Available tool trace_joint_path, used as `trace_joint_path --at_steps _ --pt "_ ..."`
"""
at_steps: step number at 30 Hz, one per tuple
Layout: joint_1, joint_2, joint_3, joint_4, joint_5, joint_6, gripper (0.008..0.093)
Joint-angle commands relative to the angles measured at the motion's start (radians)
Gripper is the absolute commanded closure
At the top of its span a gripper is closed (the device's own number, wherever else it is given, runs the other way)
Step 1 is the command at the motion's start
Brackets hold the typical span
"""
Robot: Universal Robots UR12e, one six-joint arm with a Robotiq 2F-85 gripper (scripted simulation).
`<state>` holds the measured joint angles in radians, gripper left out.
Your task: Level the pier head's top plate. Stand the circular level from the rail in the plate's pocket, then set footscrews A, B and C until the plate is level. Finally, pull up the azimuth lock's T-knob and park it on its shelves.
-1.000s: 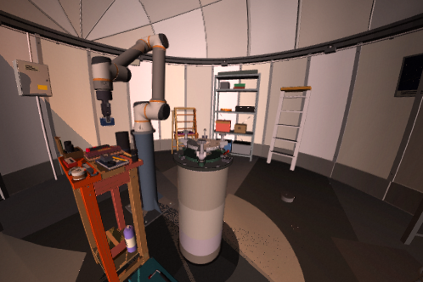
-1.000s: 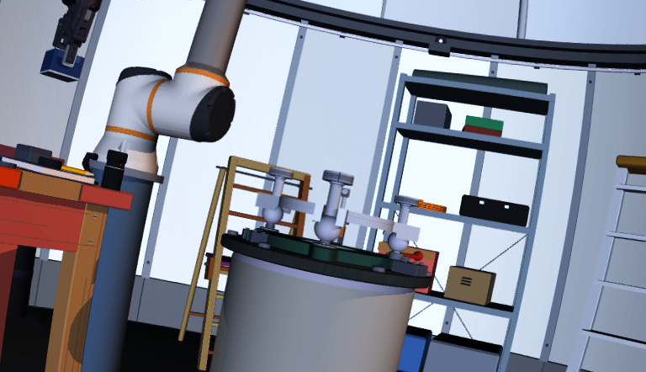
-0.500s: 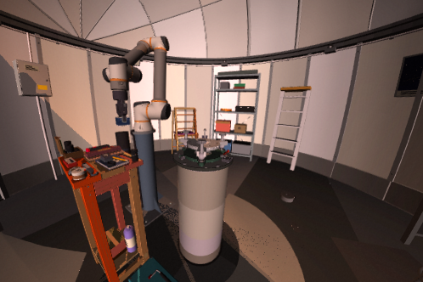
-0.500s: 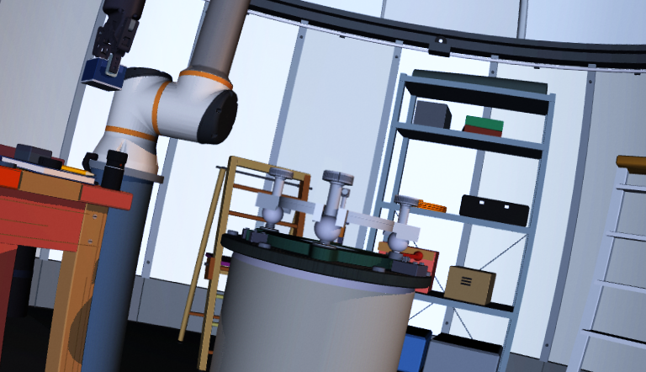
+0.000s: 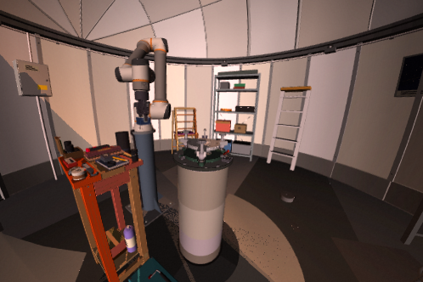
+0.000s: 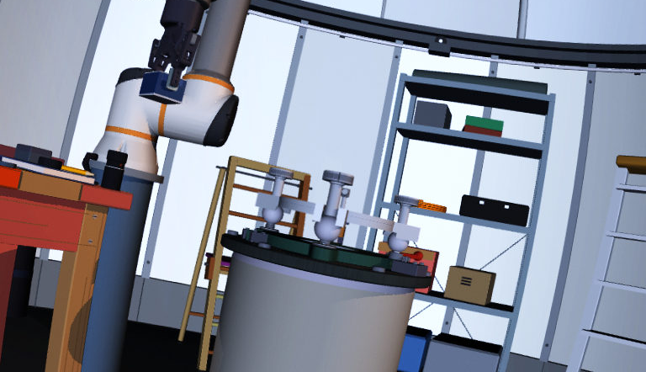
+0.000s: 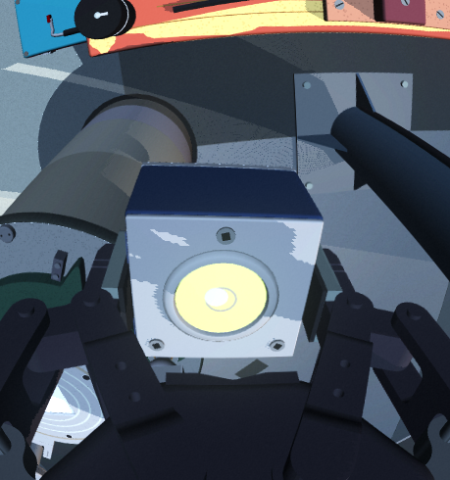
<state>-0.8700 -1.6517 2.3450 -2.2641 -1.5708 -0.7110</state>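
The pier head (image 5: 202, 153) stands mid-room on a round column, with its top plate (image 6: 328, 249) and three footscrews (image 6: 337, 201) rising from it. The circular level (image 7: 219, 274), a blue block with a round yellow vial on top, is held in my closed gripper (image 6: 167, 77). It hangs high in the air, up and to the left of the pier head, in front of the arm's own base joint. The T-knob is too small to make out among the fittings on the plate.
The arm's blue pedestal (image 5: 147, 170) stands directly below the gripper. The orange tool cart (image 5: 100, 170) is left of it. A metal shelf rack (image 5: 236, 114), a wooden stand (image 5: 184, 125) and a ladder (image 5: 289, 125) line the far wall.
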Motion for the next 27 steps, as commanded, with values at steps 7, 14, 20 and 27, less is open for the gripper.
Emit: trace_joint_path --at_steps 7,14,20,27 --pt "0.11 0.023 -0.022 -0.003 0.0 0.11 0.0934" --pt "0.218 0.055 -0.053 -0.005 0.0 0.218 0.0934" --pt "0.305 0.088 -0.085 -0.005 0.0 0.305 0.0934" --pt "0.393 0.128 -0.127 -0.004 0.0 0.394 0.0934"
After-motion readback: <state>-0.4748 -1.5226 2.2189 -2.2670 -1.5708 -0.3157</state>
